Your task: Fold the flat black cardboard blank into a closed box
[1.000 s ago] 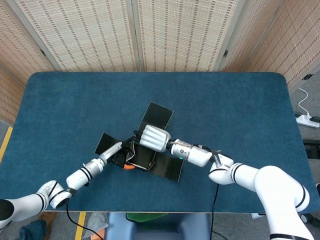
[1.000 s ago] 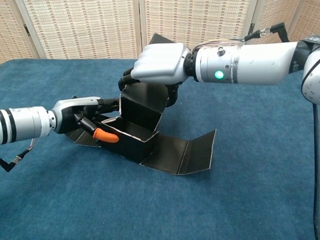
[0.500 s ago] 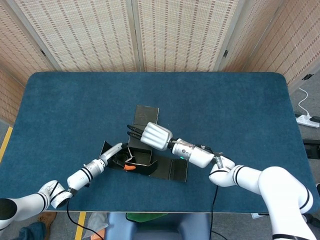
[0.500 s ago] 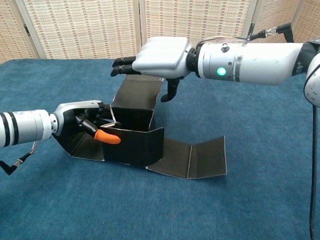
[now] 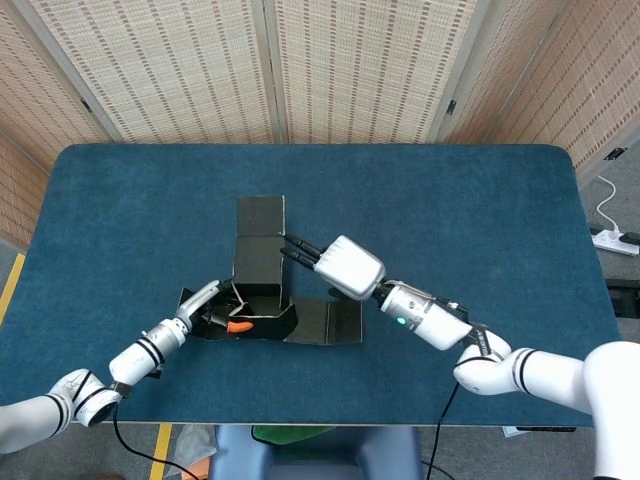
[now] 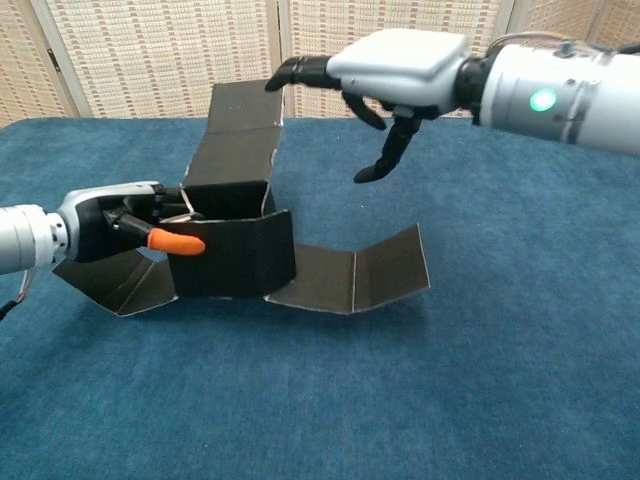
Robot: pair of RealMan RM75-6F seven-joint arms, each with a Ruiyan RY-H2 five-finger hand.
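L hand (image 6: 120, 222) low at left, gripping the blank's (image 6: 235, 262) left end, orange-tipped finger (image 6: 176, 241) across the near wall. Blank sits left of centre on the table (image 5: 450, 220), partly folded: near wall upright, tall back panel (image 6: 238, 140) standing on the far side, two flaps (image 6: 350, 278) lying out to the right. R hand (image 6: 395, 68) above and right of blank, fingers spread, holding nothing, not touching it.

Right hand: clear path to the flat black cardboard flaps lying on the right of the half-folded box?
Probably yes. The right hand hovers open above the flat flaps, with nothing between; the left hand holds the left end.
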